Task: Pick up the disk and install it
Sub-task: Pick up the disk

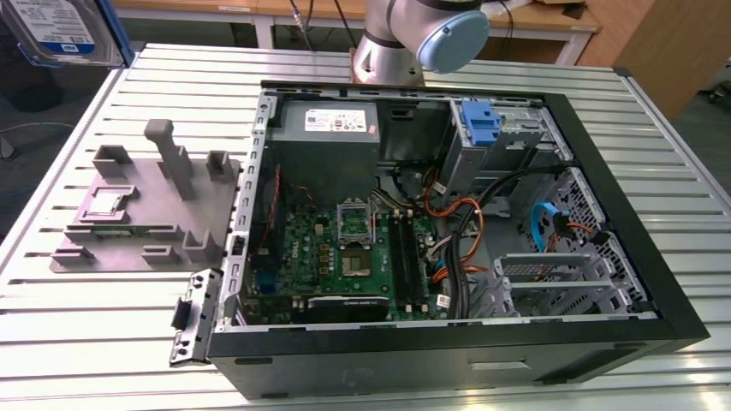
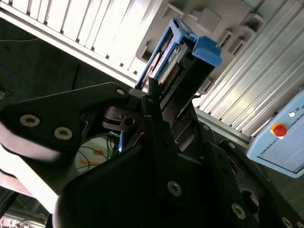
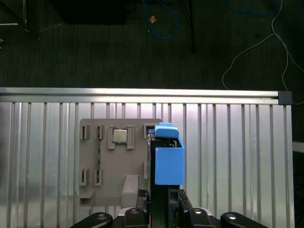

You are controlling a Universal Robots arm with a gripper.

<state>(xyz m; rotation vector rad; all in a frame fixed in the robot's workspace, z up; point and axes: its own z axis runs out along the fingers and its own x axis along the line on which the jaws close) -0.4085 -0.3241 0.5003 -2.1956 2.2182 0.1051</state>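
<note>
The disk [image 3: 164, 156], a silver drive in a blue carrier frame, stands on edge between my fingers in both wrist views. My gripper [image 3: 160, 194] is shut on its upper end. In the first wrist view the disk hangs well above the grey fixture plate [image 3: 114, 166] on the slatted table. In the second wrist view the blue frame [image 2: 190, 52] sticks out beyond the gripper [image 2: 153, 102]. In the exterior view the disk [image 1: 63, 30] is high at the exterior view's far left, label side showing.
The open computer case [image 1: 639, 282] lies on the table, with a motherboard [image 1: 342, 257], a power supply [image 1: 325, 128] and a drive bay holding a blue bracket [image 1: 482, 124]. The grey fixture [image 1: 149, 205] sits beside the case. A pendant with a red button [image 2: 279, 129] is nearby.
</note>
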